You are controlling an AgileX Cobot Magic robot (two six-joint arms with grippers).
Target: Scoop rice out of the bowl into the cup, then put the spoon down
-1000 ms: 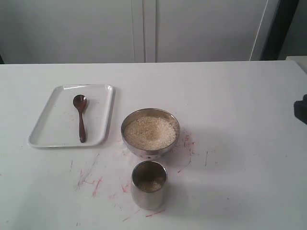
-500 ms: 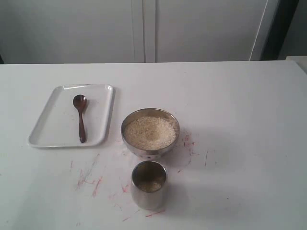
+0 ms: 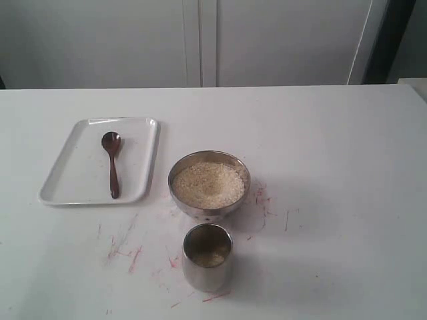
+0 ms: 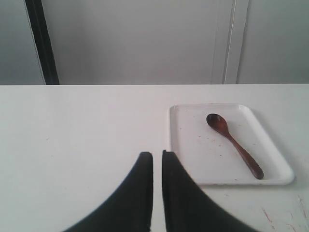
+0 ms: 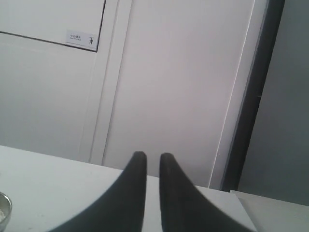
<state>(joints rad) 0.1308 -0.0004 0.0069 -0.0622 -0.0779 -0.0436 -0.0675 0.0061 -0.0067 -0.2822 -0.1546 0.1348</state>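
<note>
The dark wooden spoon (image 3: 112, 167) lies alone on the white tray (image 3: 67, 180), head toward the far side; the left wrist view shows the spoon (image 4: 234, 144) too. The steel bowl (image 3: 207, 212) holds rice (image 3: 208, 183) nearly to the rim. In front of it stands the steel cup (image 3: 207, 277) with a little rice at its bottom. Neither gripper shows in the exterior view. My left gripper (image 4: 157, 153) hovers beside the tray's near corner, fingers almost touching, empty. My right gripper (image 5: 153, 154) points at the back wall, fingers slightly apart, empty.
Red scribble marks cover the white table (image 3: 333, 167) around the bowl and cup. The tray (image 4: 193, 145) carries a few stray specks. White cabinet doors stand behind the table. A sliver of the bowl (image 5: 5, 205) shows at the edge of the right wrist view.
A dark part of the right arm at the right edge of the exterior view a second ago has withdrawn out of sight. Spoon, bowl and cup have not moved.
</note>
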